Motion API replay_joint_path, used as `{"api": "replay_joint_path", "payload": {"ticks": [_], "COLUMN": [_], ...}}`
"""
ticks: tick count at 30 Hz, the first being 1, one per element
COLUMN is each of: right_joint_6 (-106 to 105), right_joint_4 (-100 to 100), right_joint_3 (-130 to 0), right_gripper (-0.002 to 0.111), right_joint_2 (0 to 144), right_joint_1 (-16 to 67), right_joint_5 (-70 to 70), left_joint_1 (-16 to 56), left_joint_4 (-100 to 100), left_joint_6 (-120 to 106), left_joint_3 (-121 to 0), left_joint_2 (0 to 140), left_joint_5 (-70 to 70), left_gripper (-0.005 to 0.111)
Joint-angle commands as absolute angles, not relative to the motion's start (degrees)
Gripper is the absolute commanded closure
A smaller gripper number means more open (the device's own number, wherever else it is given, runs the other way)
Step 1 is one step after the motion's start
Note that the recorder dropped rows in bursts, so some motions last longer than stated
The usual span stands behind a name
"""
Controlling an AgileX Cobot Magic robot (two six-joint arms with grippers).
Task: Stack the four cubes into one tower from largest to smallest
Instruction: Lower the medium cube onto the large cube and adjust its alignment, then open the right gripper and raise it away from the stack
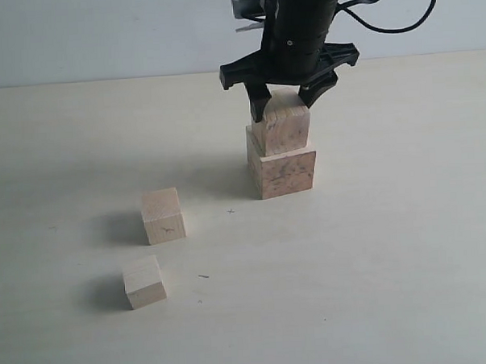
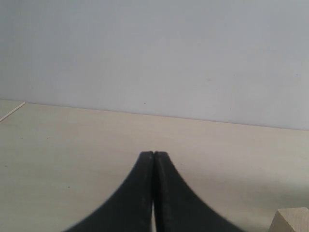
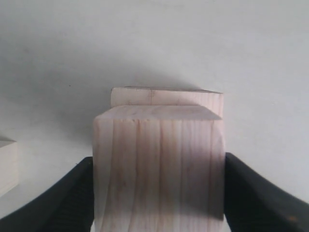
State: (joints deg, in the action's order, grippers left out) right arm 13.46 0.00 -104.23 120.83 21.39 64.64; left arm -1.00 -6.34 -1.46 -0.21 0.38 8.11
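On the pale table [image 1: 376,265] the right gripper [image 1: 285,106] clamps the second cube [image 1: 283,130] atop the largest cube [image 1: 285,174], third cube [image 1: 163,216] and smallest cube [image 1: 144,281] unstacked, left gripper [image 2: 153,159] closed empty.

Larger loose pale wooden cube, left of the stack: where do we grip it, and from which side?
Take the larger loose pale wooden cube from straight above, pinching two opposite vertical faces at about mid-height. It sits flat on the pale table with all four sides free; the smaller pale wooden cube and the two-cube stack stand apart from it.
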Motion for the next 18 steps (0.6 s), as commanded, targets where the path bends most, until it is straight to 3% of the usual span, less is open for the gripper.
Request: {"api": "replay_joint_path", "payload": {"ticks": [1, 8, 11, 15, 18], "right_joint_6": [13.24, 13.13, 12.25, 12.25, 12.25], "right_joint_4": [0.00, 0.00, 0.57, 1.24, 1.24], "right_joint_3": [-104.40, -104.40, -104.40, -104.40, -104.40], "right_gripper": [0.086, 0.082, 0.072, 0.045, 0.038], "right_joint_2": [120.78, 120.80, 120.80, 120.80, 120.80], "right_joint_1": [21.17, 21.17, 21.17, 21.17, 21.17], "right_joint_5": [64.13, 64.13, 63.44, 63.03, 63.03], "left_joint_1": [-0.62, -0.62, -0.62, -0.62, -0.62], "left_joint_4": [-6.66, -6.66, -6.66, -6.66, -6.66], "left_joint_6": [-1.34, -1.51, -1.51, -1.51, -1.41], "left_joint_3": [0.00, 0.00, 0.00, 0.00, 0.00], "left_joint_2": [0.00, 0.00, 0.00, 0.00, 0.00], "left_joint_5": [8.08, 8.08, 8.08, 8.08, 8.08], "left_gripper": [0.107, 0.107, 0.107, 0.107, 0.107]}}
